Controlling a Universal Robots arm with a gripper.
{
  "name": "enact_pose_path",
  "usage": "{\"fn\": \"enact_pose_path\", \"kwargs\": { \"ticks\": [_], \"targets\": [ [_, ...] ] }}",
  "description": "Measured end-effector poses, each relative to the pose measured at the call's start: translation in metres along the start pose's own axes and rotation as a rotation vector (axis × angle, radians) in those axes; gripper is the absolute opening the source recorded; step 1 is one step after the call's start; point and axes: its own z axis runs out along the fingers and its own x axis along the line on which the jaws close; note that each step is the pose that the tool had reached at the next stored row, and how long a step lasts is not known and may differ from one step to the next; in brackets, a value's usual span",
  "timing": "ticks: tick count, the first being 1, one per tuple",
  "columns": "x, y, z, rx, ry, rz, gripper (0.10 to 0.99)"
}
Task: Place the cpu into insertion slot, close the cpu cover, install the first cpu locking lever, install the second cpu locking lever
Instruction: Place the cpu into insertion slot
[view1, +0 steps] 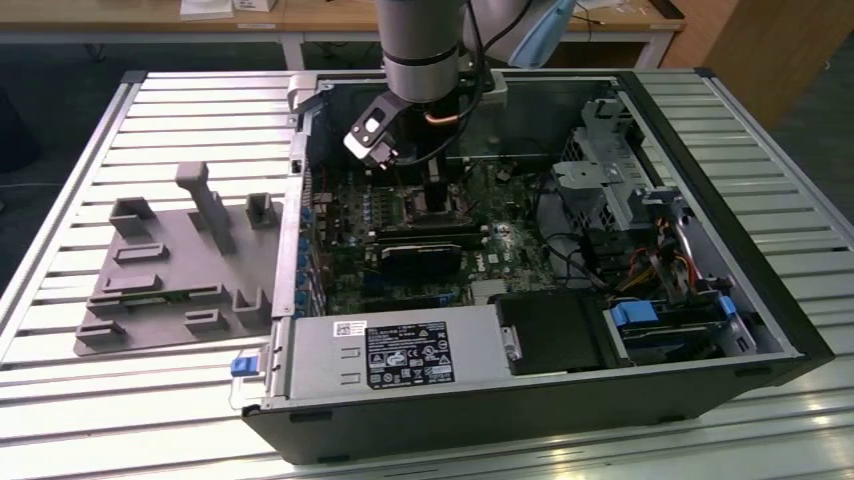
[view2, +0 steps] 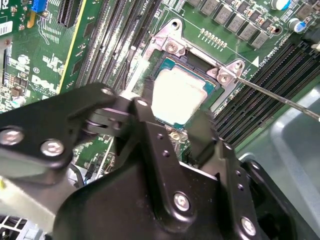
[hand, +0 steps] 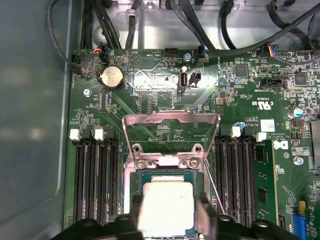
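in the first wrist view the cpu (hand: 166, 197) lies flat inside the insertion slot (hand: 165, 173) on the green board (hand: 150, 92), so the first step looks all but done. the tool (hand: 168, 216) straddles the chip closely at two opposite edges; whether it is clamped on it or loose cannot be told. the cpu cover (hand: 170, 119) stands swung open beyond the socket, not yet closed. in the second wrist view a thin locking lever (view2: 280, 97) juts free beside the socket, unlatched, so both lever steps appear undone. the open computer case (view1: 534, 400) sits on the slatted worktop (view1: 80, 380).
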Motion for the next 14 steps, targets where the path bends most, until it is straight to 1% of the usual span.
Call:
{"fn": "enact_pose_path", "kwargs": {
  "ticks": [1, 2, 3, 6, 7, 9, 10, 11, 12, 14],
  "targets": [
    [0.0, 0.0, 0.0, 0.0, 0.0, 0.0, 0.537],
    [0.0, 0.0, 0.0, 0.0, 0.0, 0.0, 0.475],
    [0.0, 0.0, -0.0001, 0.0, 0.0, 0.0, 0.475],
    [0.0, 0.0, -0.0001, 0.0, 0.0, 0.0, 0.302],
    [0.0, 0.0, -0.0002, 0.0, 0.0, 0.0, 0.302],
    [0.0, 0.0, -0.0002, 0.0, 0.0, 0.0, 0.18],
    [0.0, 0.0, -0.0002, 0.0, -0.0001, 0.0, 0.18],
    [0.0, 0.0, -0.0002, 0.0, 0.0, 0.0, 0.122],
    [0.0, 0.0, -0.0003, 0.0, 0.0, 0.0, 0.102],
    [0.0, 0.0, -0.0003, 0.0, 0.0, 0.0, 0.102]
  ]
}}
